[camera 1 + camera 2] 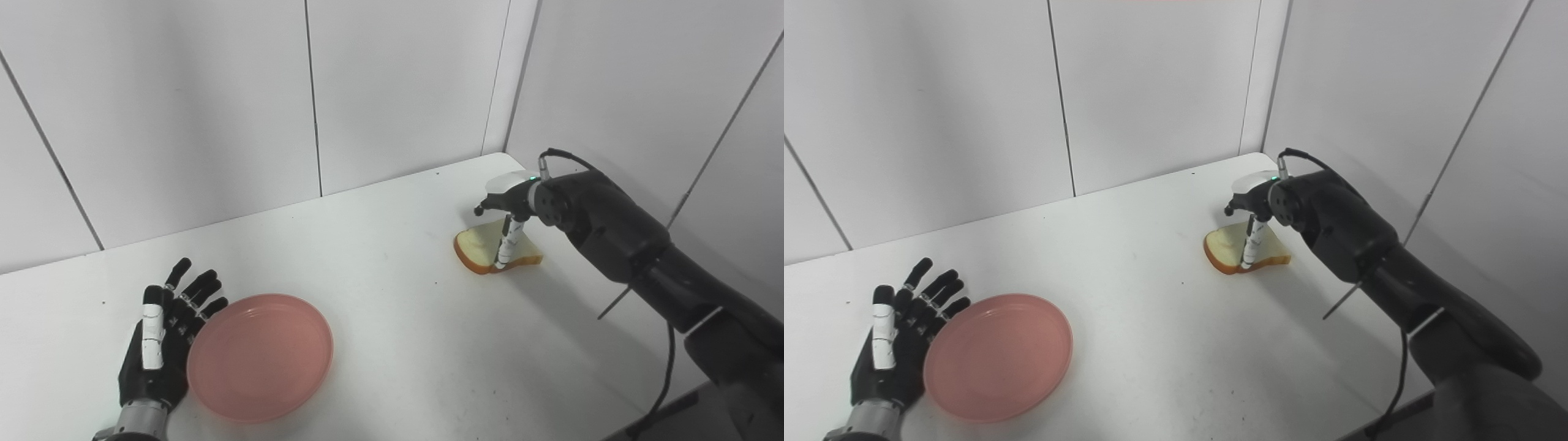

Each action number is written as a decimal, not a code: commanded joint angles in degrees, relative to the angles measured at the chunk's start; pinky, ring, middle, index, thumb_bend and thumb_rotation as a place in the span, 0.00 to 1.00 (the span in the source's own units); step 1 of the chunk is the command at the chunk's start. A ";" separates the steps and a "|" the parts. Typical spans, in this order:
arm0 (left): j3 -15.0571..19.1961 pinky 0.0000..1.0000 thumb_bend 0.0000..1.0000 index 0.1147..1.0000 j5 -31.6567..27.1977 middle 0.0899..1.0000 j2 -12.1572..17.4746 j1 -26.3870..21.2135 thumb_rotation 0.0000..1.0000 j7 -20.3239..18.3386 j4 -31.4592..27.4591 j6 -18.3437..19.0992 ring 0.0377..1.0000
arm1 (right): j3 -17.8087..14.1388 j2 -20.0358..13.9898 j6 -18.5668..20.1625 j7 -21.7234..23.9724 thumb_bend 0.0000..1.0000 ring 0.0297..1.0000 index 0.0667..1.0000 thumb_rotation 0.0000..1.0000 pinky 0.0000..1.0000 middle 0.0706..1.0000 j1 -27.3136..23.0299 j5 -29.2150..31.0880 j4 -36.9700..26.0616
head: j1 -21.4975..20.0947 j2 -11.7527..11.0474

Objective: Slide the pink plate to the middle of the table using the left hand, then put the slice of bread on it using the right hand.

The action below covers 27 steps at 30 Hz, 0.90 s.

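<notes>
The pink plate lies flat at the front left of the white table. My left hand rests open on the table, palm side against the plate's left rim, fingers spread and pointing away from me. The slice of bread lies at the back right of the table. My right hand hovers over it, wrist high, with its thumb pointing straight down onto the slice's near side. Its fingers stick out to the left, off the bread. Nothing is lifted.
White wall panels close the table at the back and on the right, meeting in a corner just behind the bread. A cable hangs from my right forearm near the table's right front edge.
</notes>
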 commanded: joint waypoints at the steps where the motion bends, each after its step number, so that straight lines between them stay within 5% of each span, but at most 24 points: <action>1: -0.39 0.76 0.93 0.86 0.17 0.74 -1.03 4.58 0.81 0.30 2.66 1.61 0.81 | -2.04 -1.02 -3.28 -4.61 1.00 0.92 0.88 0.33 0.83 0.92 -1.12 1.69 0.34 | 0.03 0.05; 7: -0.51 0.76 0.93 0.87 0.23 0.73 -1.01 4.68 0.81 0.17 2.42 1.66 0.80 | -2.75 -0.41 -10.29 -10.59 1.00 0.90 0.88 0.34 0.86 0.90 0.99 5.97 3.10 | 0.14 0.40; 27: -0.35 0.75 0.93 0.86 0.00 0.74 -1.24 4.98 0.78 0.32 1.59 2.61 0.79 | 7.31 -2.48 -12.26 -13.81 1.00 0.95 0.88 0.38 1.00 0.92 -1.16 -6.11 9.49 | 0.55 0.63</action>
